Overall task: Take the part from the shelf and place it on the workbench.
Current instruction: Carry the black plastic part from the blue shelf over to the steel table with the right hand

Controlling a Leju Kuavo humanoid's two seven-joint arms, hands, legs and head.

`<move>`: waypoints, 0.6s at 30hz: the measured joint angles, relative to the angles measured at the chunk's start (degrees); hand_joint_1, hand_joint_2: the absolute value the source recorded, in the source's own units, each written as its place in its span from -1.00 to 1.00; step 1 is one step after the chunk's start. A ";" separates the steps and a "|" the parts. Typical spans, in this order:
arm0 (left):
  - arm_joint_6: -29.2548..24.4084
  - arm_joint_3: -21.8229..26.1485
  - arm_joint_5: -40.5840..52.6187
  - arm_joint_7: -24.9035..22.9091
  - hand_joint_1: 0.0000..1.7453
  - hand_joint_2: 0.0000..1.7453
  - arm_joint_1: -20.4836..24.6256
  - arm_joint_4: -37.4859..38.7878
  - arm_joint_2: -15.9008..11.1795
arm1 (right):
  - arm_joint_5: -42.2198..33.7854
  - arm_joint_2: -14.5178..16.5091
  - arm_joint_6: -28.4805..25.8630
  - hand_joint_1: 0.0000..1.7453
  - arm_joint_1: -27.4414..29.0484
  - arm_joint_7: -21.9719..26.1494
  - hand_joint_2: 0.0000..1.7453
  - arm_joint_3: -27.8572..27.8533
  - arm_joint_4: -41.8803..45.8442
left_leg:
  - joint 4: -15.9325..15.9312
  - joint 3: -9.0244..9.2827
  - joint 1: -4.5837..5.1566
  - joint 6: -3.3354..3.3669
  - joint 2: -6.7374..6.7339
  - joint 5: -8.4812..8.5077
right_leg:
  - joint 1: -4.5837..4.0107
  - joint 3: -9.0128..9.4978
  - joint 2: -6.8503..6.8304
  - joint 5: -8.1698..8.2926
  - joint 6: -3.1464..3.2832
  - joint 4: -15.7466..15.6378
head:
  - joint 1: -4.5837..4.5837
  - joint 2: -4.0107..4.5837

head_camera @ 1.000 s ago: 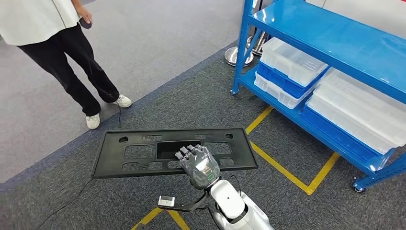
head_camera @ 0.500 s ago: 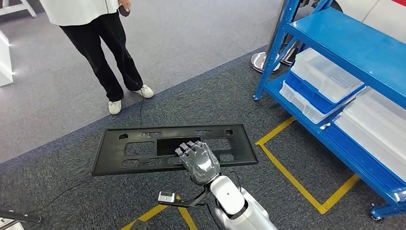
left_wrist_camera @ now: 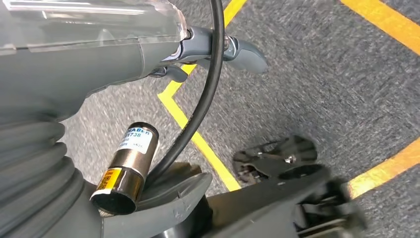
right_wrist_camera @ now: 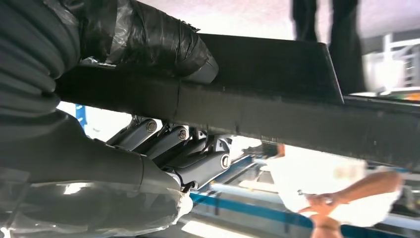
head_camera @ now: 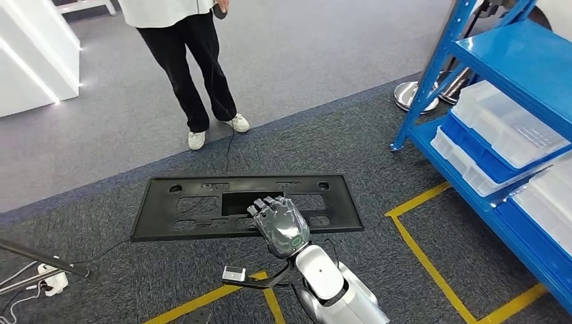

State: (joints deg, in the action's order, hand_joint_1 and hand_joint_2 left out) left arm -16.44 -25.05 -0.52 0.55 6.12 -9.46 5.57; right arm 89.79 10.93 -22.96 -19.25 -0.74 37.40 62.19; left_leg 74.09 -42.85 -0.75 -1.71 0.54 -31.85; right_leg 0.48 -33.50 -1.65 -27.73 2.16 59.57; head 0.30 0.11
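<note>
Black plastic panel [head_camera: 246, 206], flat and slotted, held level above grey carpet [head_camera: 418, 155] by right hand [head_camera: 280, 226]; fingers on top face, thumb under near edge. Left hand [left_wrist_camera: 213, 49]: open and empty. Blue shelf [head_camera: 499, 61] stands right of panel; person [head_camera: 192, 61] beyond it.

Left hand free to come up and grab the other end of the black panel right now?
Probably yes. The left hand hangs low over the carpet with nothing seen in it, and the black panel's left end has nothing around it; the right hand holds its near edge at mid-length.
</note>
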 joint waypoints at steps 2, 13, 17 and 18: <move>-0.04 0.00 0.00 0.00 -1.00 1.00 -0.17 0.00 0.01 | -0.30 0.09 -0.04 0.98 0.09 0.66 1.00 0.00 -0.13 | -2.29 1.29 0.04 0.20 -0.45 2.08 | -0.16 0.11 -1.46 -0.17 0.01 0.01 | 0.00 0.00; -0.32 0.02 0.00 0.16 -1.00 1.00 -0.30 0.00 0.01 | -2.82 1.17 0.66 0.98 0.25 3.81 1.00 -0.61 -0.55 | -17.38 8.77 0.74 3.45 -0.32 7.66 | -0.21 -2.85 0.51 -5.66 -2.21 8.11 | 0.09 0.00; -0.32 0.02 0.00 0.15 -1.00 1.00 -0.37 0.00 0.03 | -3.26 0.98 0.85 0.98 0.80 4.36 1.00 -0.98 -1.43 | -16.90 8.73 0.71 3.43 2.97 7.52 | -0.04 -6.42 1.78 -5.59 -2.48 13.73 | 0.08 0.00; -0.32 0.02 0.00 0.15 -1.00 1.00 -0.41 0.00 0.03 | -3.28 0.98 0.84 0.98 0.82 4.37 1.00 -0.99 -1.52 | -16.61 8.73 0.65 3.28 3.85 7.39 | 0.10 -5.00 2.33 -3.23 -2.47 10.27 | 0.08 0.00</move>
State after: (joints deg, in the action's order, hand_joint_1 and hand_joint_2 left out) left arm -16.76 -25.03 -0.52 0.70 5.71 -9.46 5.60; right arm 86.50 11.91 -22.12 -18.44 3.63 36.41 60.67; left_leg 57.48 -34.12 -0.10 1.57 4.38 -24.46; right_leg 0.58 -38.50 0.67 -30.96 -0.31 69.84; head 0.38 0.11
